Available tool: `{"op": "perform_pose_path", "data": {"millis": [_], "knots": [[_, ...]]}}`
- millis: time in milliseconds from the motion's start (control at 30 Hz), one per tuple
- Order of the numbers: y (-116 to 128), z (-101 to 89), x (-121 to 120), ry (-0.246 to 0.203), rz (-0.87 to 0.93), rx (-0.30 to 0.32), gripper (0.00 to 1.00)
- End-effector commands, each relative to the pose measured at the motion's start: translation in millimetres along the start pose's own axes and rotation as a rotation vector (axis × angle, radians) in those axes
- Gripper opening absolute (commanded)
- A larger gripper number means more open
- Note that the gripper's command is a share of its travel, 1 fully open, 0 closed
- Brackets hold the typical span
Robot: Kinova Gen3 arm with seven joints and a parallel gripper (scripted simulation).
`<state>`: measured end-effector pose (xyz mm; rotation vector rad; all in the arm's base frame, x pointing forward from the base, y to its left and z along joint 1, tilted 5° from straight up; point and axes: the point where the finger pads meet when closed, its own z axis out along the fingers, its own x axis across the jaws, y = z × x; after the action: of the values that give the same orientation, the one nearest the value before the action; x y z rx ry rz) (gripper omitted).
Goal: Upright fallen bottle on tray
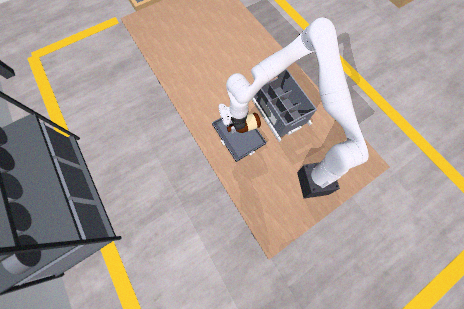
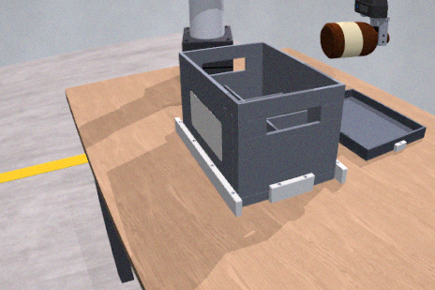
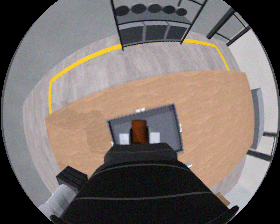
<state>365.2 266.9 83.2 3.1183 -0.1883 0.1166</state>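
Note:
My gripper (image 2: 382,32) is shut on the brown bottle (image 2: 349,39) with a cream label. It holds the bottle by one end, lying sideways in the air, well above the dark grey tray (image 2: 377,125). From above, the bottle (image 1: 246,123) hangs over the tray (image 1: 239,138), next to the crate (image 1: 285,104). In the wrist view the bottle (image 3: 139,132) shows end-on past the fingers, with the tray below it. The grey crate (image 2: 260,116) with dividers stands level on the table, beside the tray.
White stop blocks (image 2: 206,161) line the crate's base. The arm's base (image 1: 318,181) is mounted on the table behind the crate. A rack (image 1: 45,187) stands off the table to the left.

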Motion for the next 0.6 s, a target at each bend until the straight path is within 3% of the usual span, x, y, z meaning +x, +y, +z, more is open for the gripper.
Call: {"op": "perform_pose_path", "data": {"millis": [0, 567], "knots": [[1.2, -4.9, 1.6, 0.001, 0.001, -0.001, 0.0], [1.2, -10.6, 1.1, 0.0, -0.001, -0.002, 0.0]]}}
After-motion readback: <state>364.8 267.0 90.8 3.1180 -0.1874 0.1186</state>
